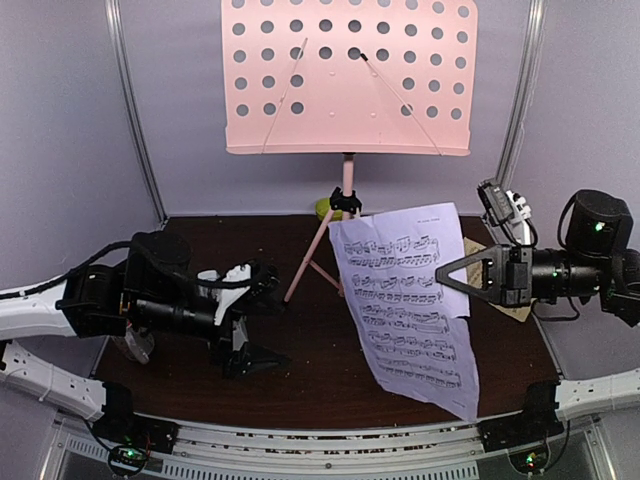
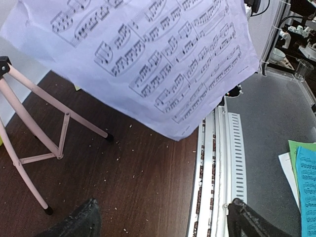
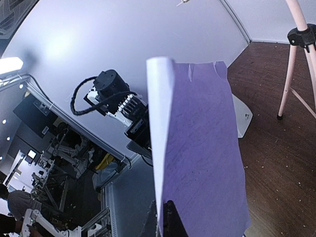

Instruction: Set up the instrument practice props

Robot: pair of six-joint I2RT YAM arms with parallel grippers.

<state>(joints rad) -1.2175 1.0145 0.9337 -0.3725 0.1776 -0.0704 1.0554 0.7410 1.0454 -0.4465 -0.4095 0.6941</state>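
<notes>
The pink music stand has its perforated desk point(image 1: 350, 75) high at the back and its tripod legs point(image 1: 318, 262) on the dark table. My right gripper point(image 1: 447, 280) is shut on the right edge of a lavender sheet-music page point(image 1: 410, 300). The page hangs upright in the air in front of the stand. In the right wrist view the page point(image 3: 207, 148) rises from the closed right gripper point(image 3: 165, 223). My left gripper point(image 1: 258, 322) is open low at the left, holding nothing. Its wrist view shows the page point(image 2: 158, 54) above the tripod legs point(image 2: 39, 143). The left gripper point(image 2: 165, 222) is open over bare wood.
A lime-green bowl point(image 1: 325, 208) sits behind the stand's base. A tan flat sheet point(image 1: 518, 302) lies under the right arm. The metal rail point(image 2: 217, 163) marks the table's near edge. Green, white and blue sheets point(image 2: 306, 187) lie beyond it.
</notes>
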